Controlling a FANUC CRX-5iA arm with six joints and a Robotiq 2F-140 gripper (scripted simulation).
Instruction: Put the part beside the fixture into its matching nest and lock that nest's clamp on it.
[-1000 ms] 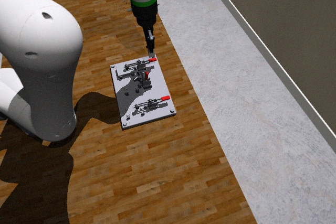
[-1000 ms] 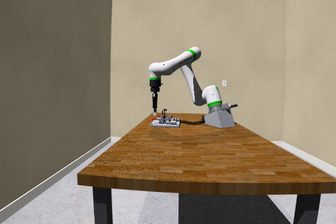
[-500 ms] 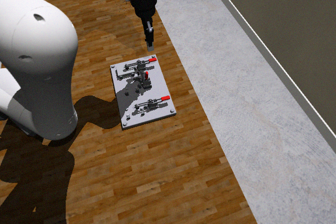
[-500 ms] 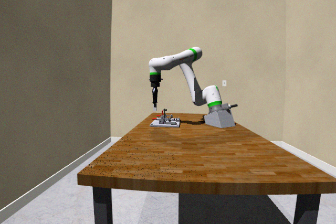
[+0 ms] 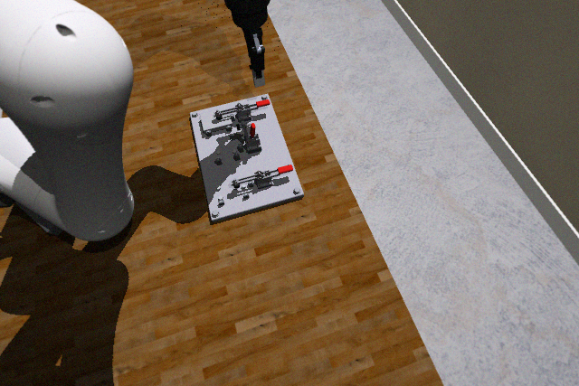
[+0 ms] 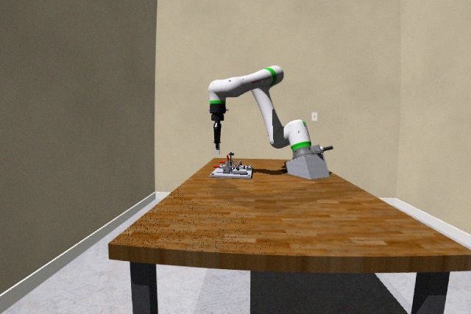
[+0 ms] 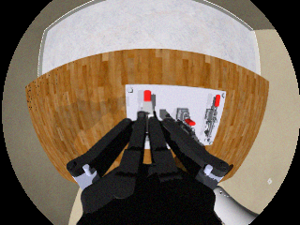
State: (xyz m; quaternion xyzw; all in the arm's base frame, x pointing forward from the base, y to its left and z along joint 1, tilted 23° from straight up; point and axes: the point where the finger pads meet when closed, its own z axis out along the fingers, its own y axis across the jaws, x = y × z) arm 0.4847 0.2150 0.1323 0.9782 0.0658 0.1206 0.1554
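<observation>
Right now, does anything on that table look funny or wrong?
Yes. One red handle on the grey plate sticks straight up while the other two lie flat. No loose part shows beside the plate, and the shut tool holds nothing.

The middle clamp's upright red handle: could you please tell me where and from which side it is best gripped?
Probably its red tip, from above, fingers astride it: it stands upright and free above the fixture plate, unlike the two flat outer handles. The gripper is shut and empty, so open it first.
</observation>
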